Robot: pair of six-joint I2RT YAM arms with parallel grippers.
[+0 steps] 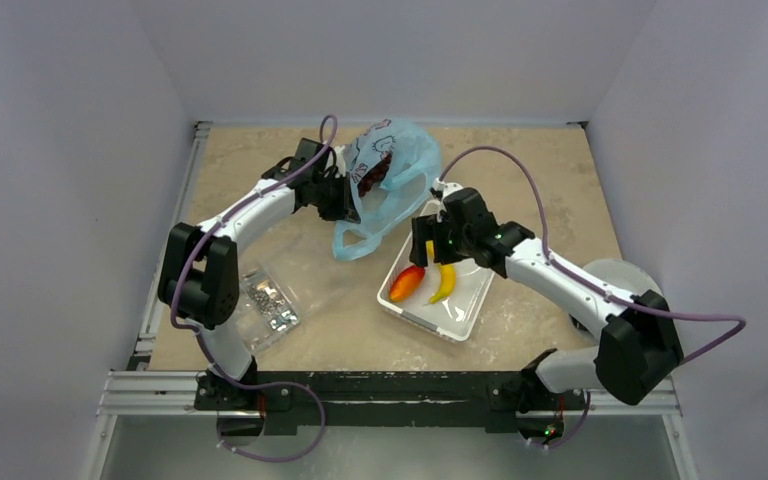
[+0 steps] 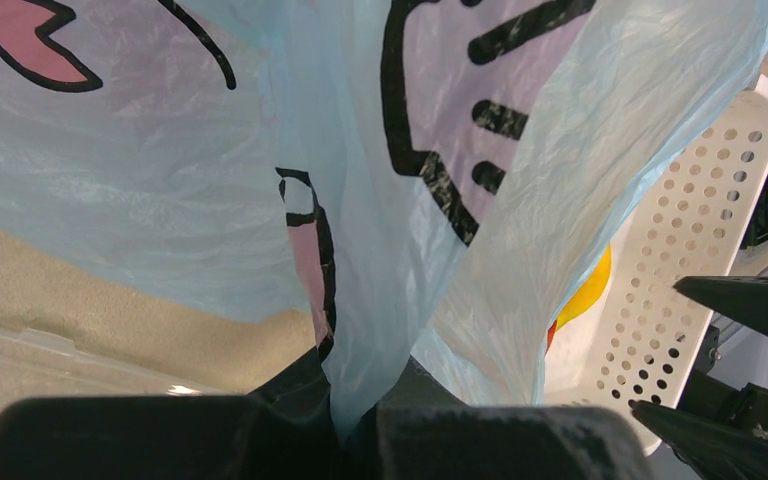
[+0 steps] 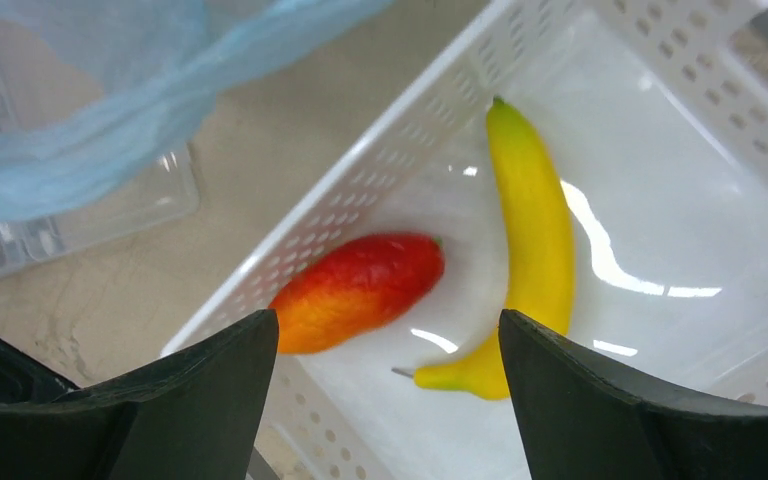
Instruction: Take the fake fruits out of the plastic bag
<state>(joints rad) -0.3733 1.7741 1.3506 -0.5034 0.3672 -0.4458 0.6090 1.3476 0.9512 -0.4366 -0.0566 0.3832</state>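
Observation:
The light-blue plastic bag [image 1: 392, 175] lies at the back middle of the table, its mouth open, with the dark-red grape bunch [image 1: 371, 177] showing inside. My left gripper [image 1: 345, 205] is shut on a fold of the bag [image 2: 380, 300], pinched between the jaws. The orange-red mango [image 1: 406, 283] lies in the white basket [image 1: 460, 318] beside a yellow banana [image 1: 444, 283]. My right gripper [image 1: 430, 250] is open and empty just above the basket, over the mango [image 3: 360, 290] and the banana [image 3: 530, 250]. Other fruits are hidden.
A clear packet of metal bits [image 1: 268, 303] lies at the front left near the left arm. The white perforated basket [image 3: 290, 225] stands right of the bag. A round grey-white object [image 1: 620, 280] sits at the right edge.

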